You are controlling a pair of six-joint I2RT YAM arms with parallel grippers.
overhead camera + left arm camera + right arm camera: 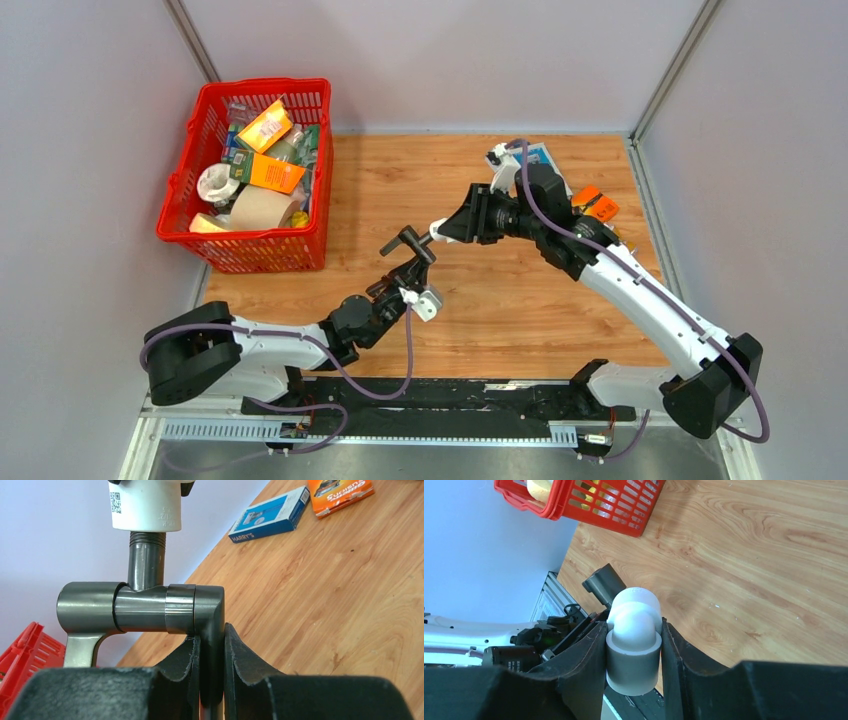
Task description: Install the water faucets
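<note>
The left end effector point(212, 647) pinches the angular end of the dark grey metal faucet point(145, 609). The faucet's threaded stem runs into the white plastic elbow fitting point(634, 607), which is clamped by the right end effector point(633, 630). Both parts hang above the middle of the wooden desk point(520, 300). At the far left corner, a red plastic basket point(182, 190) holds a brown tape roll point(265, 207), orange boxes point(266, 126) and assorted packets.

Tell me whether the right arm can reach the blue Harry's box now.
Probably not yet. The box lies partly hidden beneath its wrist, but the right claw is shut on the white elbow fitting, which sits on the faucet the left claw holds.
</note>
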